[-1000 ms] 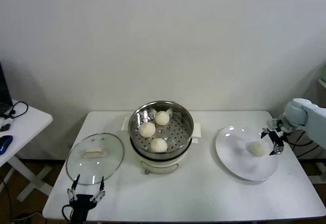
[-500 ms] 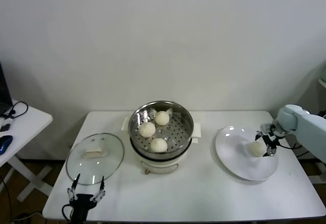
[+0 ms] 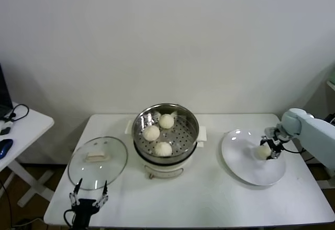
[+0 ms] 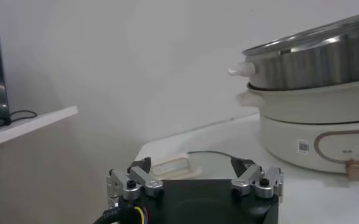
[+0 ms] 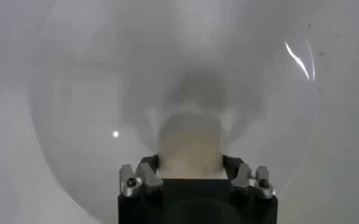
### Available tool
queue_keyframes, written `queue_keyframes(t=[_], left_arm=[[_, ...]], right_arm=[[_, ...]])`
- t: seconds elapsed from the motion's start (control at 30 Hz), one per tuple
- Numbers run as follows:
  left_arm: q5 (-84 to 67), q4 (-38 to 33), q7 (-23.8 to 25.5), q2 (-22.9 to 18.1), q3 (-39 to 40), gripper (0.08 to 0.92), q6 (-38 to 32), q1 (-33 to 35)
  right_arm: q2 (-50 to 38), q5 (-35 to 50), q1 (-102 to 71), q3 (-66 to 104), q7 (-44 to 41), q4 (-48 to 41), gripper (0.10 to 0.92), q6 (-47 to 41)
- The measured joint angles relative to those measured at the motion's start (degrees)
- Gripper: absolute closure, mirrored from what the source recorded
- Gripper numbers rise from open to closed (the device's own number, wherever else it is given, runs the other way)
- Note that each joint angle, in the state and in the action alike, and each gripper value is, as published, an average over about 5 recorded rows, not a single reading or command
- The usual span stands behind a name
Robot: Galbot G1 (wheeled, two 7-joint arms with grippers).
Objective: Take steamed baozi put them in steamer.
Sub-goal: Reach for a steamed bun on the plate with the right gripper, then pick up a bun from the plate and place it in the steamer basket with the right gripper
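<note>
Buns in steamer: three round cream-white dough baozi [image 3: 163,148] in shiny steel steamer [image 3: 191,124], frame centre.
Bun on plate: one baozi [image 3: 263,151] on flat white plate [image 3: 246,168], right.
Right gripper [image 3: 270,148]: fingers closing around the plate baozi.
Left gripper [image 3: 89,196]: fully open, empty, lower left.

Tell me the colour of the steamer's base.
Cream-white steamer base with a tan trim line, clearest in the left wrist view.

The right pincer [image 3: 269,149] has moved in from the plate's [image 3: 246,170] outer edge onto the lone baozi [image 3: 263,151], and its fingers are closing around that bun's sides.
</note>
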Motion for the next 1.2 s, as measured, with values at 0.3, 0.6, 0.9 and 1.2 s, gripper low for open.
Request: queue_keyframes(t=[0.3,0.6,0.9,1.2], left_arm=[[0.0,-0.2,-0.1,0.0,0.1,0.177,0.0,0.0],[-0.2,-0.6,-0.1,0.1,0.2,0.177,0.0,0.0],[-0.2,-0.5,0.0,0.2,0.6,0.177,0.1,-0.7],[-0.4,-0.3,0.1,0.4,0.7,0.177,0.1,-0.9]], right_arm=[[-1.6,4.0,4.5,-4.7,-0.7,3.3,0.515,-2.0],[-1.6,17.5,23.6,-22.8,-1.3,13.0,0.506,-5.7],[2.9,32.3,44.6,-36.3,-2.3,23.2,0.499,-10.0],[8.7,43.7,53.7,-39.9,-0.2,33.0,0.499,-15.8]])
